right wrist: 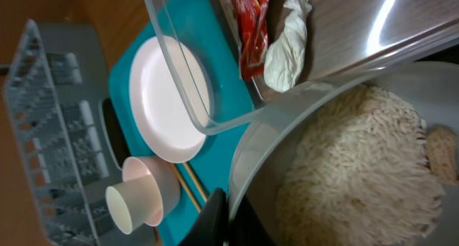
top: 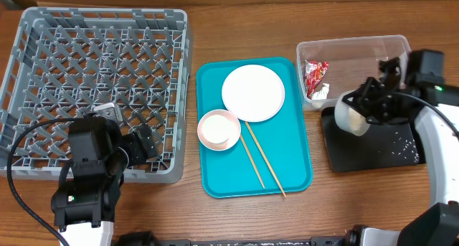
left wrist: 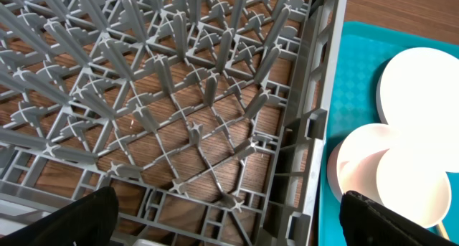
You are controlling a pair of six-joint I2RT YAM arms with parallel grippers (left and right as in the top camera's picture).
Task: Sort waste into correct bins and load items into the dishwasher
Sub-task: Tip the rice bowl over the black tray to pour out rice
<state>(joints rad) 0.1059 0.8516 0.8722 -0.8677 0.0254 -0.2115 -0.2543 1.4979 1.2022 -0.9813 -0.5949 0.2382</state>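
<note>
While full of rice [right wrist: 358, 167], pale bowl [right wrist: 262, 163]

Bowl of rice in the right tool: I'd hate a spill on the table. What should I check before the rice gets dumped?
1. Right tool shut on the bowl rim: ok.
2. Bowl above the black tray: ok, but near the edge toward the teal tray.
3. Rice inside the bowl: ok.
4. Wrapper already in the clear tub: ok.
5. Left tool open over the rack, well away: ok.
6. Bowl's height above the black tray: cannot tell.
</note>
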